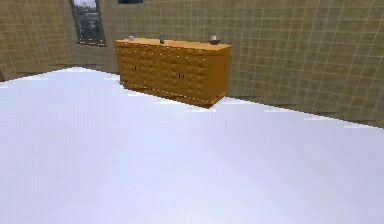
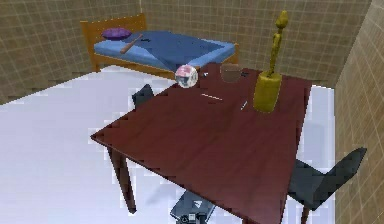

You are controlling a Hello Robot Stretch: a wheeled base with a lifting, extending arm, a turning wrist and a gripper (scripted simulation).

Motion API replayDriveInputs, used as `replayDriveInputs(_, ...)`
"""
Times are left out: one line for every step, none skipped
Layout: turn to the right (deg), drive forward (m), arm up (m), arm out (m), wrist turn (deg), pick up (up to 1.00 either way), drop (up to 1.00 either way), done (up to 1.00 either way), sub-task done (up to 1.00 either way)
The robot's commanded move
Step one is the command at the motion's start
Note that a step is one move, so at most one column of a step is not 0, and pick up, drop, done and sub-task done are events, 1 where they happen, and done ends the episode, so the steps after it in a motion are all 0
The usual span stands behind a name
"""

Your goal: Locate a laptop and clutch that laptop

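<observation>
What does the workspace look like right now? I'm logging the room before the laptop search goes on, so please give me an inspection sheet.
surface: dark red table standing on a white floor.
job's things: nothing seen.
clutter: on the table's far end, a golden statue, a pale ball and a dark bowl; small things on top of the wooden dresser.
grippers: the gripper is a dark shape at the arm side view's bottom edge; its fingers cannot be made out, so I cannot tell whether it holds anything.
cables: nothing seen.
surroundings: bed with a blue cover, dark chair by the table, framed picture, tiled walls.
</observation>
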Motion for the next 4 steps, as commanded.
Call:
replayDriveInputs(0.0,0.0,0.0,0.0,45.0,0.0,0.0,0.0,0.0)
replayDriveInputs(0.0,0.0,0.0,0.0,45.0,0.0,0.0,0.0,0.0)
replayDriveInputs(0.0,0.0,0.0,0.0,45.0,0.0,0.0,0.0,0.0)
replayDriveInputs(0.0,0.0,0.0,0.0,45.0,0.0,0.0,0.0,0.0)
